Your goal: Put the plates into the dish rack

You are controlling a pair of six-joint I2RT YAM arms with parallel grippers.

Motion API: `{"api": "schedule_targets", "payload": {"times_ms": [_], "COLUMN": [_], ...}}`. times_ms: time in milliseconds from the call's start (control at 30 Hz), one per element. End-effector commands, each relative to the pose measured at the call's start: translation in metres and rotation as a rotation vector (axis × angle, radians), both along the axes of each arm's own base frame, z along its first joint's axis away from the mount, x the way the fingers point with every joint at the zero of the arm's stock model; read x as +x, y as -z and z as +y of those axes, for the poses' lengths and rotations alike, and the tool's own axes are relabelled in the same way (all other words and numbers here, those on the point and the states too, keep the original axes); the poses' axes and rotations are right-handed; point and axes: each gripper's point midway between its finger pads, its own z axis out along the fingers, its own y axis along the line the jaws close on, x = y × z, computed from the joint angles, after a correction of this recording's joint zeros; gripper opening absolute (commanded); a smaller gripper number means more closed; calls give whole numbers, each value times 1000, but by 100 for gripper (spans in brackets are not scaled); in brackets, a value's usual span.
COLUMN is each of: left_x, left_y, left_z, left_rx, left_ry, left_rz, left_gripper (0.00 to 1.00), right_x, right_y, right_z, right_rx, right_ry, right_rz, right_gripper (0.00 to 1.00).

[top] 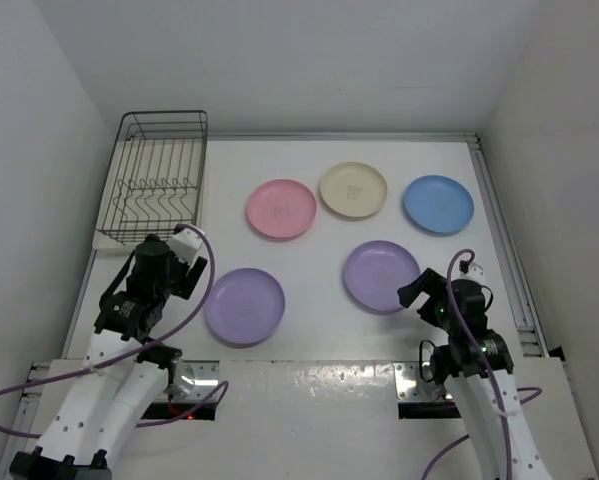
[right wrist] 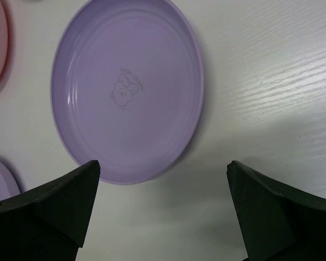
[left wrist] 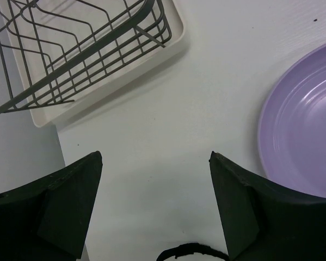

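My left claw [left wrist: 154, 157] gaping, empty, above the white surface [left wrist: 168, 109] beside the dish rack [left wrist: 81, 49], my right claw [right wrist: 163, 166] gaping at a lilac plate [right wrist: 127, 89]

Matte, smooth round lilac plastic plate [right wrist: 127, 92], dark thin-wire metal dish rack [left wrist: 81, 49] over its smooth cream plastic tray [left wrist: 176, 30], and white painted table [right wrist: 282, 81] showing fine grain.

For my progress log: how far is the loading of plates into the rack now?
Done: nothing yet; the dish rack holds no plates. In hand: nothing; the left tool and right tool are both open and empty, the right one by the edge of the right lilac plate. Left: all five, the pink plate, cream plate, blue plate, left lilac plate and that right lilac one, flat on the table.
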Motion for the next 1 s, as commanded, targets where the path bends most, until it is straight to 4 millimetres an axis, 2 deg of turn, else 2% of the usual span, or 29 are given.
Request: {"api": "schedule_targets", "payload": {"times_ms": [0, 100, 133, 200, 233, 267, 300, 333, 367, 400, 433, 467, 533, 600, 633, 667, 700, 733, 767, 800, 833, 867, 933, 967], "left_x": [4, 6, 7, 8, 2, 3, -5, -14, -9, -9, -17, -20, -25, -12, -5, 13, 23, 33, 51, 56, 63, 68, 66, 62], "left_y": [-6, -9, -14, -36, -32, -63, -68, -52, -69, -63, -54, -37, -29, -26, -13, -8, 4, 25, 32, 39, 57, 62, 79, 93], "left_z": [0, -4, -7, -27, -39, -53, -76, -88, -93, -96, -111, -110, -130, -138, -142, -145, -143, -142, -139, -145, -137, -138, -138, -129], "left_rx": [-9, -17, -21, -34, 13, 13, -15, -4, 23, 43, 90, 159, 206, 204, 226, 221, 228, 229, 199, 151, 125, 102, 40, 26], "left_ry": [-2, 28, 47, 181, 310, 407, 554, 637, 649, 647, 708, 690, 752, 708, 698, 667, 638, 603, 563, 575, 544, 549, 566, 574], "left_rz": [-38, -43, -54, -61, 11, -15, 28, 180, 192, 264, 336, 448, 471, 448, 483, 459, 476, 528, 512, 529, 584, 597, 663, 731], "left_gripper": [85, 85, 88, 94, 94, 94, 94, 94, 94, 93, 90, 90, 90, 94, 94, 94, 94, 92, 90, 87, 81, 80, 74, 72], "right_x": [6, 10, 13, 17, 19, 20, 22, 24, 24, 25, 25, 28, 28, 31, 32, 31, 31, 31, 31, 31, 31, 31, 28, 26], "right_y": [-16, -19, -22, -28, -33, -37, -41, -47, -48, -48, -50, -50, -47, -47, -47, -47, -47, -47, -49, -49, -52, -56, -57, -58], "right_z": [4, 5, 5, 4, 4, 4, 4, 4, 4, 4, 5, 6, 9, 10, 10, 14, 15, 15, 15, 14, 14, 13, 11, 10], "right_rx": [3, 6, 9, 0, -14, -19, -26, -40, -42, -48, -51, -48, -38, -24, -21, -6, -4, -3, -5, -8, -9, -20, -33, -38], "right_ry": [-28, -26, -23, -27, -38, -43, -48, -59, -65, -70, -83, -85, -92, -83, -83, -102, -102, -103, -104, -103, -102, -108, -106, -106], "right_rz": [-35, -55, -67, -89, -98, -104, -114, -110, -106, -96, -95, -92, -83, -89, -91, -90, -91, -89, -94, -92, -99, -108, -103, -102], "right_gripper": [100, 100, 100, 100, 100, 100, 100, 100, 100, 100, 100, 100, 100, 100, 100, 100, 100, 100, 100, 100, 100, 100, 100, 100]}}
